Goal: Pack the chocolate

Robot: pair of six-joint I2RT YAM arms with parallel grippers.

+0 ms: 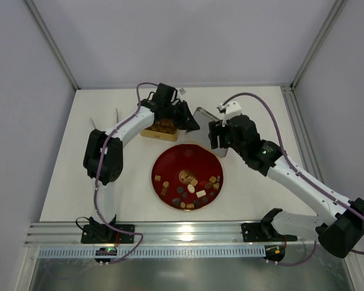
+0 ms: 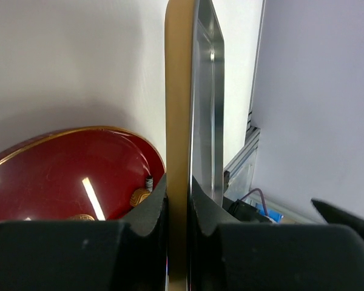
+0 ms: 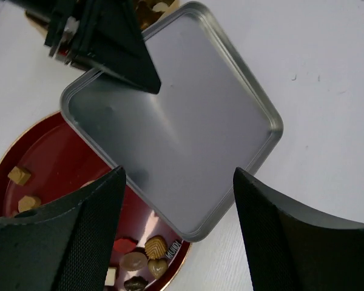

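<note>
Packing is judged partway done, with the closing step not yet made. On the white table [image 1: 73, 182] the round red plate [image 1: 194, 159] is set in the middle. Just beyond its far rim the square gold tin [image 1: 153, 134] is seen open, with brown pieces already lying inside. The lid [image 3: 176, 121] is held off the tin, near the plate's far right rim, its plain silver inside turned toward the right wrist camera. Whether it touches the plate cannot be told. It is clamped by the left gripper [image 2: 177, 209], whose jaws are closed tight on its rim. In that wrist view the lid is therefore seen edge-on, its long edge running straight away from the fingers. The right gripper [image 3: 177, 182] is held spread wide over the lid's inner face, with nothing between its fingers. The chocolate [image 1: 191, 188] not yet packed, well over a dozen small pieces, is scattered across the near half of the plate. These pieces are judged to need moving into the tin before the lid can be seated. No common heading is shared among them. The round and square pieces have no long axis to speak of, while the few oval and oblong ones are turned different ways. Finer detail is too small to be read.
</note>
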